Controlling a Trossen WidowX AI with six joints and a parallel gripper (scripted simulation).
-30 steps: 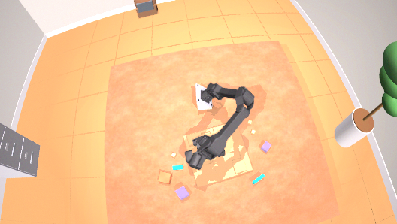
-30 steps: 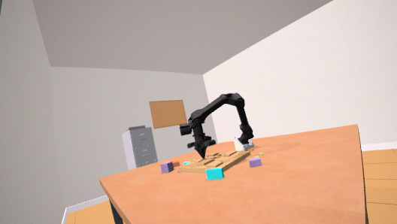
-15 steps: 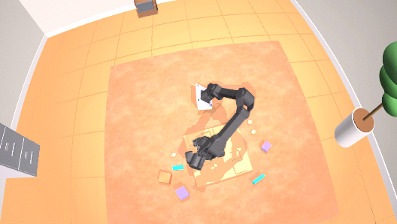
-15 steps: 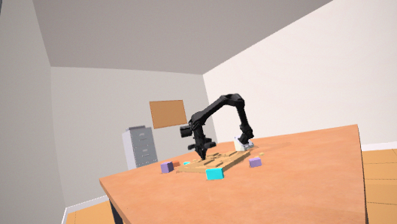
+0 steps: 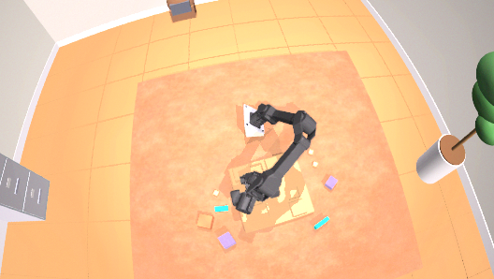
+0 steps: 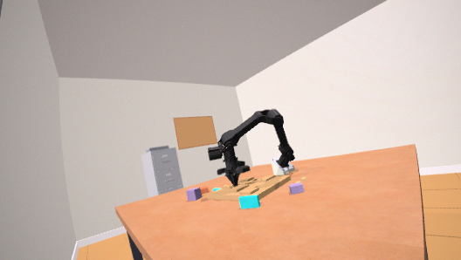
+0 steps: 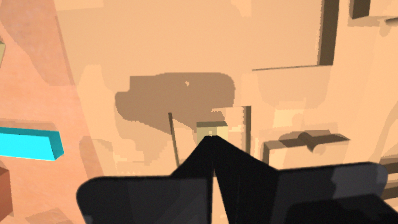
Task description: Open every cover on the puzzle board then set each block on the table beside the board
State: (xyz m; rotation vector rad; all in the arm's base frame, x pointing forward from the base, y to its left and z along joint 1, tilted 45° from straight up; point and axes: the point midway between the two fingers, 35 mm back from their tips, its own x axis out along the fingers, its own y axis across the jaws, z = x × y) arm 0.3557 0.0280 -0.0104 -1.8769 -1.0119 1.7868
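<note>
- Two blocks, one orange [image 5: 205,220] and one purple [image 5: 226,240] [image 6: 194,195], lay at the left in my top view; the wrist view cut off a brownish one at its edge.
- One cyan block [image 5: 221,209] [image 7: 31,143] lay just beside the board, its end cropped in the wrist view.
- My gripper [image 6: 236,185] [image 7: 211,142] was shut, fingertips together, gripping nothing that I could see, its tips low over the puzzle board [image 5: 306,204] [image 6: 272,187] [image 7: 200,35]. Whether they touched the small pale piece [image 7: 212,129] there I couldn't tell.
- Arm and shadow hid much of the board, so I couldn't read every cover.
- Another cyan block [image 5: 322,223] [image 6: 249,201] and a second purple one [image 5: 331,183] [image 6: 296,188] sat off its right side.
</note>
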